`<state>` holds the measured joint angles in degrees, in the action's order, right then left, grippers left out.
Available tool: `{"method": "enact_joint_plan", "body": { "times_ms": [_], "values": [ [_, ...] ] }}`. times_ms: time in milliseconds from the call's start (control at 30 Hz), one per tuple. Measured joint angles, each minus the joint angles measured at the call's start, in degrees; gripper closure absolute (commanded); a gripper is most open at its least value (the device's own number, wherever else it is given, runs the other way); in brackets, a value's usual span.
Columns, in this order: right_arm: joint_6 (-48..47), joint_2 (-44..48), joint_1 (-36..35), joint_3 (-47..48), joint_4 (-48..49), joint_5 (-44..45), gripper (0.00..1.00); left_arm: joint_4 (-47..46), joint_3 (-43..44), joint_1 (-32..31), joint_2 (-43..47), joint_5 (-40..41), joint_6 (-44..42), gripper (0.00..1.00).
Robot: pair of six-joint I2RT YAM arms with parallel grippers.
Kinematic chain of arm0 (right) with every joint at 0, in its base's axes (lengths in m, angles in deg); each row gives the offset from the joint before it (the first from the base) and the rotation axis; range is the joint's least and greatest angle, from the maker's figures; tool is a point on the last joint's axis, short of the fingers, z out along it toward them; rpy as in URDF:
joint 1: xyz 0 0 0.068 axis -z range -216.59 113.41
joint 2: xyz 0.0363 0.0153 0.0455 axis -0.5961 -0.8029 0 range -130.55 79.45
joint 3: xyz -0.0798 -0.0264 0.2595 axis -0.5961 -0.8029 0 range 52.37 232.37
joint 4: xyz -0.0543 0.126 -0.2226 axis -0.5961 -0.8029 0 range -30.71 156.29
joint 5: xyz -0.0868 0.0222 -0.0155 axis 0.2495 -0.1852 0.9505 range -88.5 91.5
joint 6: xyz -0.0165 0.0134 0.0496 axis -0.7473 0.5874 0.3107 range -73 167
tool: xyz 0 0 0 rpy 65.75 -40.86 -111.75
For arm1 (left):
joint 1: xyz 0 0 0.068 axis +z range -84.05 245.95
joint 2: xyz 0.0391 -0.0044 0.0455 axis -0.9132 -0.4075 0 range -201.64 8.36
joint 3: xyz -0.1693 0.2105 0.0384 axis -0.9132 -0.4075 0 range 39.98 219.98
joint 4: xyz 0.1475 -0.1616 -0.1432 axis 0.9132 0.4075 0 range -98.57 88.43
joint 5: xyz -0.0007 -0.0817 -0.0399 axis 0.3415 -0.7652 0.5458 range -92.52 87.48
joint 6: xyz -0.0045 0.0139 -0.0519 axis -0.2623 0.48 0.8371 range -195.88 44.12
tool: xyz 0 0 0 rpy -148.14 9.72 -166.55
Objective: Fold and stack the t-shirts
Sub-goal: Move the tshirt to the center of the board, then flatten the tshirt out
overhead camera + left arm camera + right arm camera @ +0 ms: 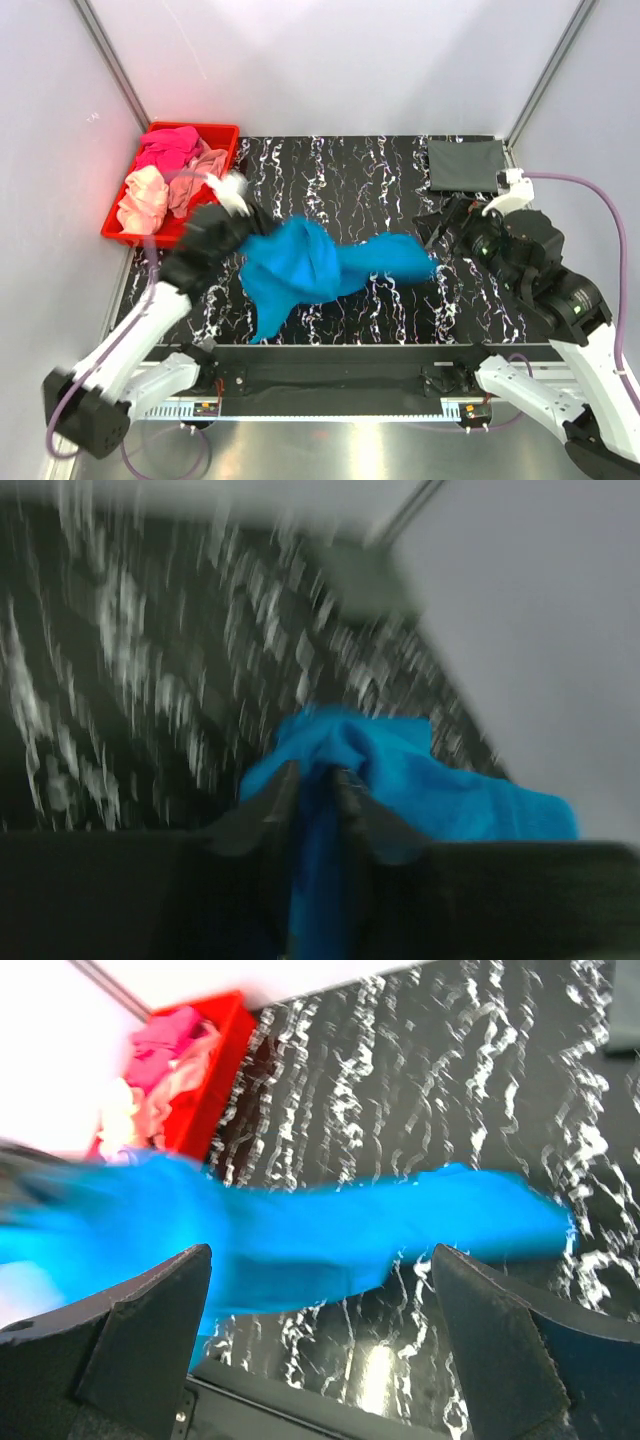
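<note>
Ok so, biggest stuff first. The table [380, 180] is black with white marbling. The blue shirt [300, 262] is sprawled across the middle of it, bunched up on the left with a flatter end trailing off to the right. It's nowhere near folded.

The bin [222, 130] sits at the far left corner with the other shirts [165, 175] heaped inside: pink, peach and salmon. The grey shirt [465, 165] lies folded flat at the far right corner, well apart from the blue one. My guess is that's the start of the stack.

The left gripper [315, 775] has its fingers nearly together, pinching a fold of the blue shirt at the bunched end. The right gripper [320, 1252] is spread wide with nothing in it, hovering near the shirt's right end.

Stuff that could go wrong from here:
- The left wrist view is smeared with blur, so I'd say the left arm is going fast. A thin pinch plus a quick pull could let the cloth slide right out.
- If the left pinch caught several layers, the shirt won't open flat and any fold comes out lumpy.
- The right gripper might close on air, or on a sleeve instead of a corner, and then the spread goes twisted.
- The right arm is near the grey shirt, so a careless swing could mess up that fold.
</note>
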<state>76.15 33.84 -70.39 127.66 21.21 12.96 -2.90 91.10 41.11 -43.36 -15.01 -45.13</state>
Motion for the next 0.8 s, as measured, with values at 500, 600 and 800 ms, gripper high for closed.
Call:
{"method": "enact_joint_plan", "body": {
  "times_ms": [500, 600, 800],
  "values": [
    [11.32, -13.97, 0.00, -25.22, 2.62, -3.74, 0.07, 21.44, -9.57, -12.96, 2.32, 11.50, 0.59, 0.19],
    [15.34, -16.59, 2.67, -28.24, 5.86, -5.68, 0.08, 19.50, -11.74, -18.69, -0.24, 11.63, 2.21, 0.23],
    [21.46, -17.90, 21.38, -38.51, 12.50, -14.23, 0.10, 17.86, -16.87, -27.41, -12.44, 13.29, 8.81, 0.13]
  ]
}}
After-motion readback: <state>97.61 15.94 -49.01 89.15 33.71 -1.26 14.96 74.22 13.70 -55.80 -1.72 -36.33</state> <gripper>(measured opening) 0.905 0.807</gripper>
